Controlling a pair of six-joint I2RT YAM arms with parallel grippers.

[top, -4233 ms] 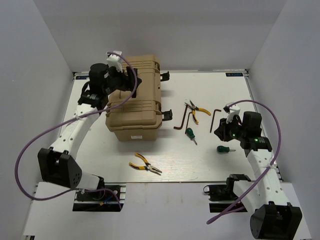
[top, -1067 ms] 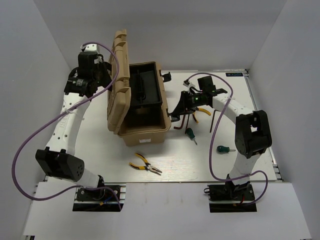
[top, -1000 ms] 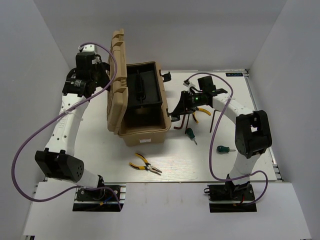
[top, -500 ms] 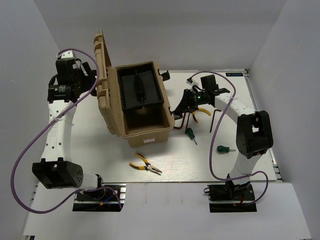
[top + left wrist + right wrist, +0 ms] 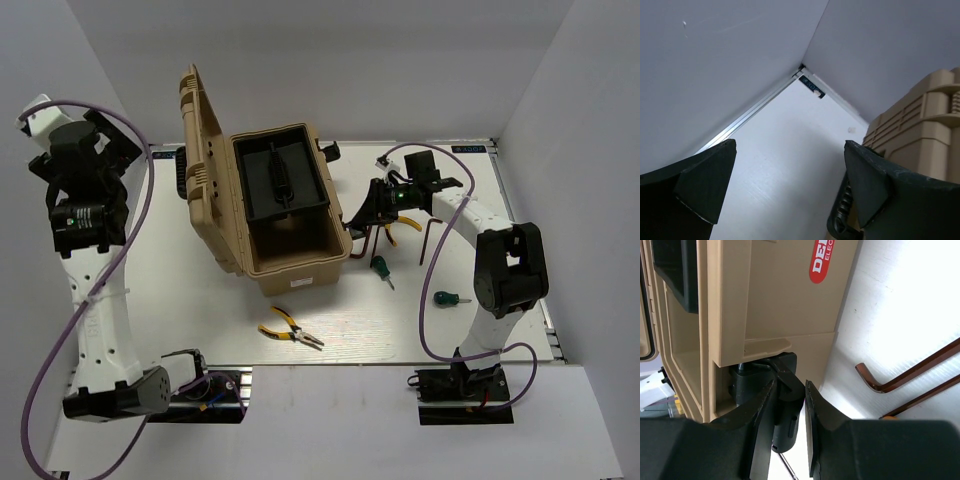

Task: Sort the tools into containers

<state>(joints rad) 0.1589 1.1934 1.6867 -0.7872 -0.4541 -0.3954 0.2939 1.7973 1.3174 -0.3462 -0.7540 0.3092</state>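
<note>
A tan toolbox (image 5: 296,262) stands open, its lid (image 5: 203,185) upright on the left and a black tray (image 5: 280,180) in its far half. My right gripper (image 5: 367,213) is shut on the box's black side latch (image 5: 790,382). My left gripper (image 5: 88,138) hangs open and empty, high at the far left, well away from the lid (image 5: 925,125). On the table lie one pair of pliers (image 5: 291,330) in front of the box, another pair (image 5: 402,226) by my right gripper, a green screwdriver (image 5: 381,268), a stubby screwdriver (image 5: 450,298) and three hex keys (image 5: 429,240) (image 5: 910,371).
White walls close the table in at the back and on both sides. A black handle part (image 5: 842,215) of the lid shows beside my left gripper's right finger. The right arm's cable (image 5: 425,300) loops over the table's right side.
My left gripper has opened, let go of the lid, and swung up and to the left. The lid has tipped further back. The right gripper has kept its hold on the latch.
</note>
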